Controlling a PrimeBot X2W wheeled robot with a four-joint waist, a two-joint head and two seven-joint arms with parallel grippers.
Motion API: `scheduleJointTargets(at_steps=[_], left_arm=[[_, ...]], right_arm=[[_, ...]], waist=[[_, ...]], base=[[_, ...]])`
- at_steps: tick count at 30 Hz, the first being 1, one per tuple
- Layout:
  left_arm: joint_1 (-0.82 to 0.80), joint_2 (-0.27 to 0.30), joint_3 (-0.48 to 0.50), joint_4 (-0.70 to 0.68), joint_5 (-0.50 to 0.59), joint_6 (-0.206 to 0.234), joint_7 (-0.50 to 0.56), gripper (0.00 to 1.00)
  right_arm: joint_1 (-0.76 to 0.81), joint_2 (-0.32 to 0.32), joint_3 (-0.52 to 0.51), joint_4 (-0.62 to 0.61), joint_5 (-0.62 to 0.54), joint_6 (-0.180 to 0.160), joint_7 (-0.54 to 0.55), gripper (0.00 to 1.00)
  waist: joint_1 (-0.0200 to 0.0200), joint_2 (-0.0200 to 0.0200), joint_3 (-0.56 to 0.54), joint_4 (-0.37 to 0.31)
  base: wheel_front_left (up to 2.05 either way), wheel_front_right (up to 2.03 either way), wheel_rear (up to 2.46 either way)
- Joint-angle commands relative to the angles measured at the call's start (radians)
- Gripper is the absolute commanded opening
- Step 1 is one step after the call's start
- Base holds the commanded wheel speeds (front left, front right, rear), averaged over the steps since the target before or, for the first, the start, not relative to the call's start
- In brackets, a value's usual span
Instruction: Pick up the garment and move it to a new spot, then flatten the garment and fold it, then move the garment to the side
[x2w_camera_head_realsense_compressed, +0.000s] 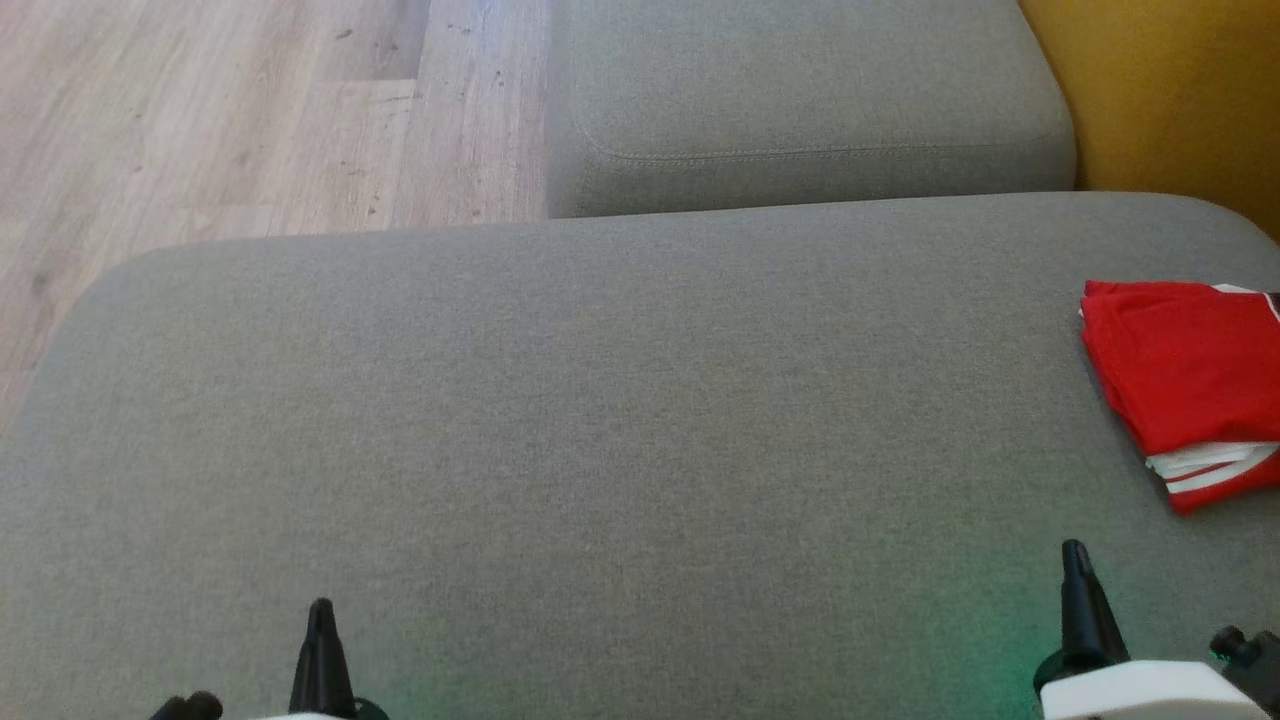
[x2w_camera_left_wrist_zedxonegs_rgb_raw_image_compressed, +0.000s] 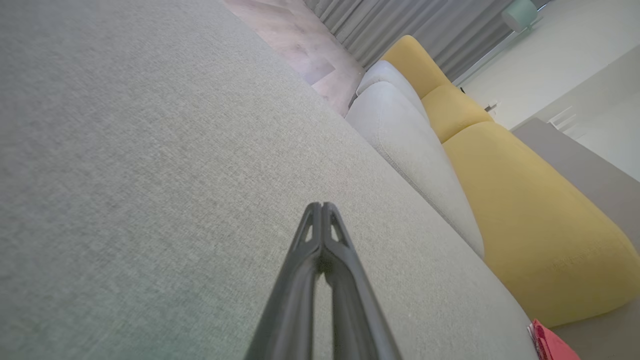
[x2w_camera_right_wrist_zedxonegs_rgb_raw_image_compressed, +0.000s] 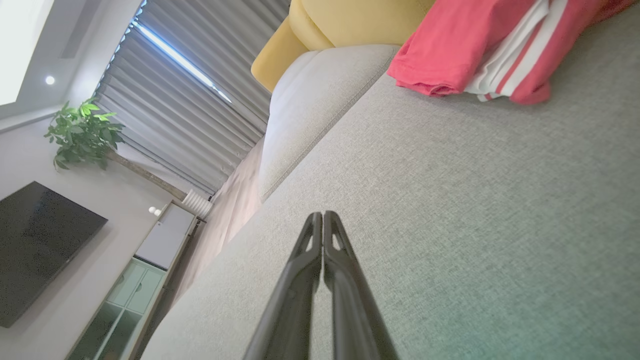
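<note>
The garment (x2w_camera_head_realsense_compressed: 1185, 375), red with white stripes, lies folded into a compact stack at the far right of the grey seat (x2w_camera_head_realsense_compressed: 600, 400), partly cut off by the edge of the head view. Its layers sit squarely on one another, with the striped hem peeking out at the near corner. Judging by this, the folding is done and the stack has been set to the side, which leaves the wide middle of the seat bare.

The left gripper (x2w_camera_head_realsense_compressed: 322, 608) is low at the near left edge of the seat, and its jaws are pressed tight together with nothing between them. The right gripper (x2w_camera_head_realsense_compressed: 1075, 548) is at the near right, nearer to the garment but apart from it. Its jaws are likewise closed and empty. Both point forward over the fabric, a posture that looks like rest rather than reach, and neither touches the stack.

Behind the seat lies a second grey cushion (x2w_camera_head_realsense_compressed: 800, 100), with a yellow one (x2w_camera_head_realsense_compressed: 1150, 90) to its right and a wooden floor (x2w_camera_head_realsense_compressed: 200, 120) to its left. Little of the task seems left to do, unless the stack should go further aside.
</note>
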Motion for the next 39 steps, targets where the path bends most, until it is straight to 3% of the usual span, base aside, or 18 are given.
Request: scheduleJointTargets(at_steps=[1, 39], left_arm=[[-0.065, 0.012, 0.028, -0.025, -0.032, -0.008, 0.006, 0.00], [-0.181, 0.012, 0.129, 0.000, -0.462, -0.068, 0.111, 0.00]], right_arm=[[-0.055, -0.024, 0.003, -0.029, 0.035, 0.000, 0.009, 0.00], [-0.178, -0.028, -0.041, -0.016, 0.484, -0.001, 0.113, 0.00]], waist=[[0.0000, 0.0000, 0.001, -0.001], [-0.0001, 0.0000, 0.036, -0.019]], base=[[0.00, 0.00, 0.00], [0.00, 0.00, 0.00]])
